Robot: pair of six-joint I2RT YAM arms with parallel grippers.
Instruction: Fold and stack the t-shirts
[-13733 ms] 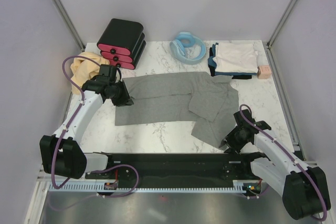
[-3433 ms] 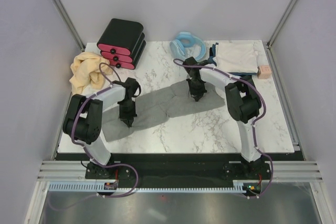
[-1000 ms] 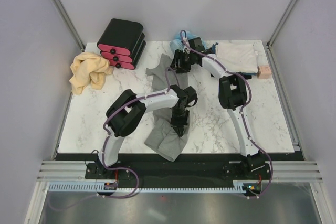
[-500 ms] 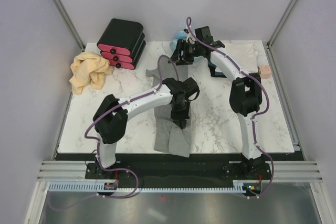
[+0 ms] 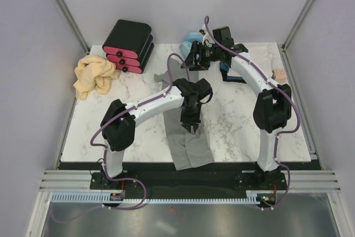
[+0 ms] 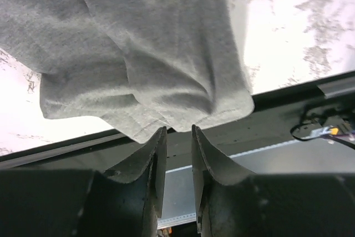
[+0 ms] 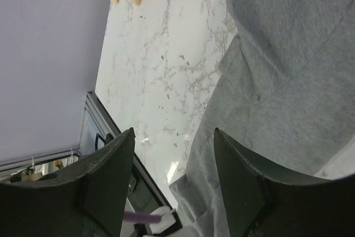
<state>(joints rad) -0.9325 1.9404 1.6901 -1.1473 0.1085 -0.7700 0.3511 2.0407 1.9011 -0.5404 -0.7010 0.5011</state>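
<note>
Grey shirt (image 5: 188, 149) strung front-to-back on table (image 5: 238, 126); near hem overhangs front edge. Left gripper (image 5: 191, 127) narrow, empty, over hem. Right gripper (image 5: 191, 60) wide, empty, rear. Tan shirt (image 5: 94, 76) and box (image 5: 127, 45) rear-left, close together.

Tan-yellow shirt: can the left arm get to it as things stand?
Probably yes. The tan-yellow shirt lies on its side of the table, only bare marble between, and the left gripper stands open over the grey shirt.
</note>
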